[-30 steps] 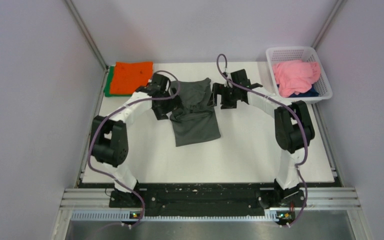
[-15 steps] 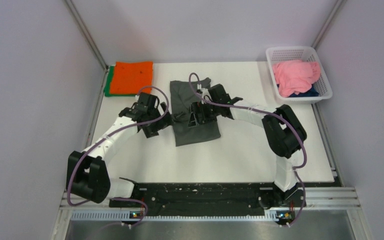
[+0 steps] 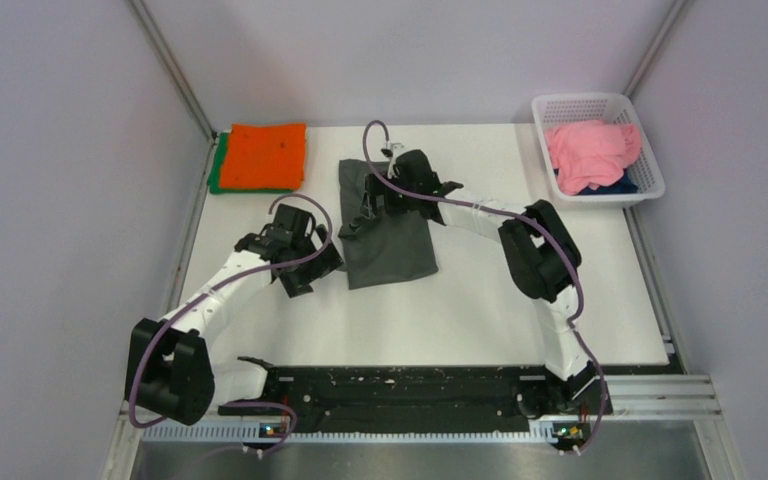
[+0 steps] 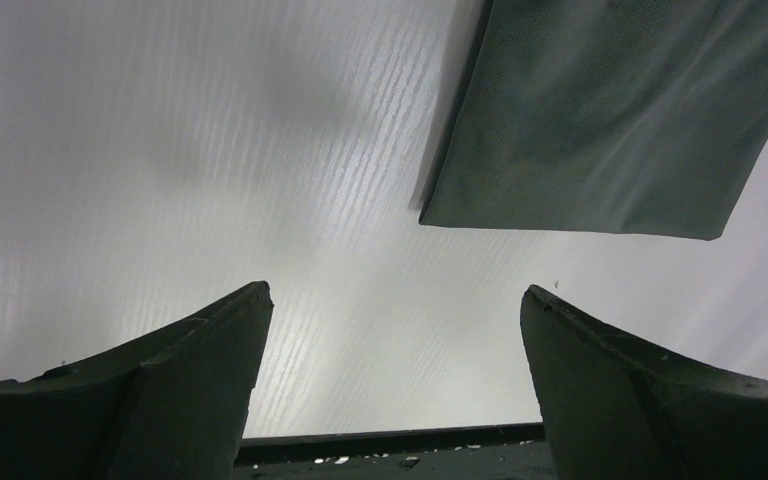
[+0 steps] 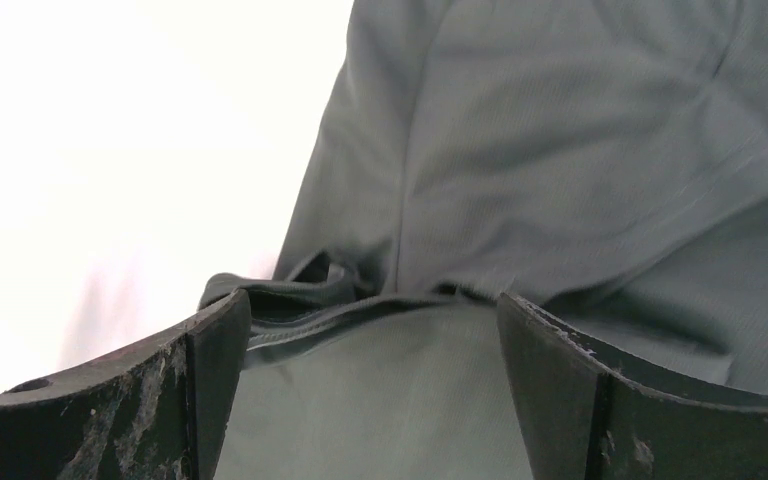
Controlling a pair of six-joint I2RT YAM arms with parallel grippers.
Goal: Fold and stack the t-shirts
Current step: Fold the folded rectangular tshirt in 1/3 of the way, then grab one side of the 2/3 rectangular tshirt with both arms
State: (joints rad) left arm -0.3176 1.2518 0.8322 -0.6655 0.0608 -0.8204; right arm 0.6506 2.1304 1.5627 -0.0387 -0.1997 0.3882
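Note:
A dark grey t-shirt [image 3: 392, 250] lies partly folded in the middle of the white table [image 3: 480, 300]. My right gripper [image 3: 360, 213] hovers open over its upper left part. In the right wrist view a bunched hem and grey cloth [image 5: 560, 180] lie between and beyond the spread fingers [image 5: 185, 390], which hold nothing. My left gripper [image 3: 318, 270] is open over bare table just left of the shirt's near-left corner [image 4: 600, 130]. A folded orange t-shirt [image 3: 267, 155] rests on a green one [image 3: 217, 178] at the far left corner.
A white lattice basket [image 3: 648, 190] stands at the far right corner holding a pink t-shirt [image 3: 590, 148] over a navy one [image 3: 615, 184]. Grey walls close in both sides. The black arm mount runs along the near edge.
My right gripper swung from the shirt's right side across to its upper left. My left gripper drew back, nearer and leftward, off the shirt. The shirt's top now lies narrower.

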